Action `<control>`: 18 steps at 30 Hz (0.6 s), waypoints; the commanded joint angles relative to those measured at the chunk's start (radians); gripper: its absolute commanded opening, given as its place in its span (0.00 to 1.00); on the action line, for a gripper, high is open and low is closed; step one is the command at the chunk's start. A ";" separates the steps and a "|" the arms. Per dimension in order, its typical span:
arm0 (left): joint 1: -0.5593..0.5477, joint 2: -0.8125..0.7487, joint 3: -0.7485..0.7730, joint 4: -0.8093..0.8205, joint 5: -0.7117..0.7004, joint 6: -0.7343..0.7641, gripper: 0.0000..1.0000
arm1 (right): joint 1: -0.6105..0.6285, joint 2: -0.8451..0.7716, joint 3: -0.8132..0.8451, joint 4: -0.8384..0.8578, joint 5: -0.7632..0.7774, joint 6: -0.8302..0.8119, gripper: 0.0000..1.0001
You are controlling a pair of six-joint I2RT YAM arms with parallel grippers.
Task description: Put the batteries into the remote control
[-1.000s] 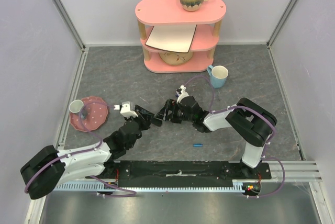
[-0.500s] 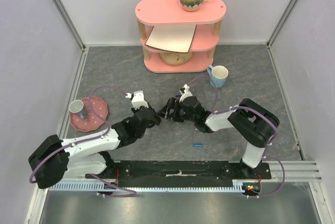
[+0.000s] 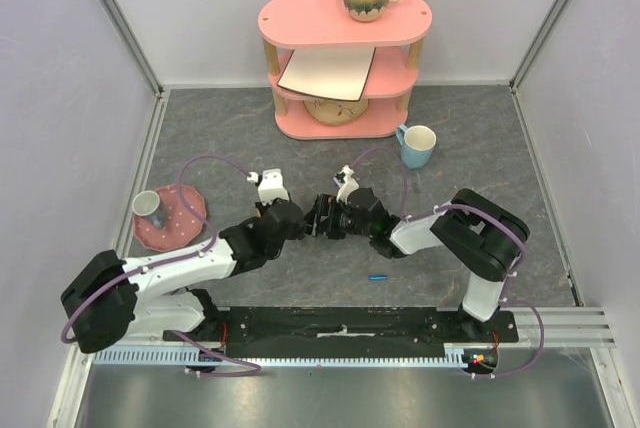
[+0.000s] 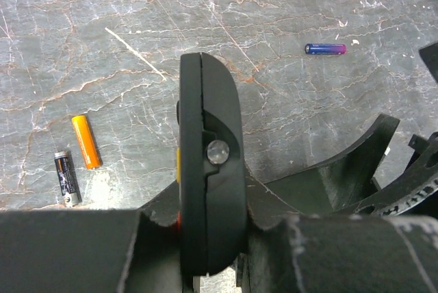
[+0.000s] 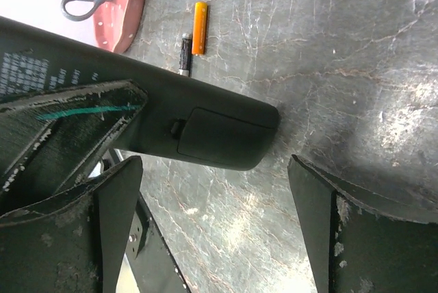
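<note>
Protruding edgewise from left tool (image 4: 211,228), remote control (image 4: 205,135)

The left gripper (image 3: 294,220) is holding the remote (image 4: 209,170) right next to the right gripper (image 3: 319,217).

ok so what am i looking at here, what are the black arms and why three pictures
It is a robot: a left arm and a right arm bolted side by side, each ending in a two-finger gripper. The wide picture comes from a fixed camera above and behind them; the two close-ups come from a camera on each wrist. The left gripper is clamped on a black remote control. The right gripper stands open near the remote's end, holding nothing. On the grey table lie an orange battery, a black battery and a blue cylinder. Further off: a pink shelf, a blue cup, a pink plate.
</note>
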 commanded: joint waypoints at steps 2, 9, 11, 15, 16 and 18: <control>-0.022 0.080 0.006 -0.213 -0.074 0.021 0.02 | -0.007 0.025 -0.033 0.164 -0.061 0.032 0.94; -0.028 0.114 0.095 -0.340 -0.202 -0.099 0.02 | -0.009 -0.133 -0.015 -0.081 0.031 -0.163 0.96; -0.030 0.110 0.115 -0.378 -0.231 -0.126 0.02 | -0.009 -0.171 0.005 -0.145 0.065 -0.209 0.97; -0.030 0.071 0.097 -0.298 -0.216 -0.106 0.02 | -0.009 -0.257 0.046 -0.337 0.189 -0.296 0.98; -0.030 0.059 0.080 -0.262 -0.187 -0.089 0.02 | -0.009 -0.271 0.060 -0.365 0.212 -0.322 0.98; -0.030 -0.001 0.009 -0.166 -0.152 -0.045 0.02 | -0.009 -0.303 0.071 -0.439 0.259 -0.346 0.98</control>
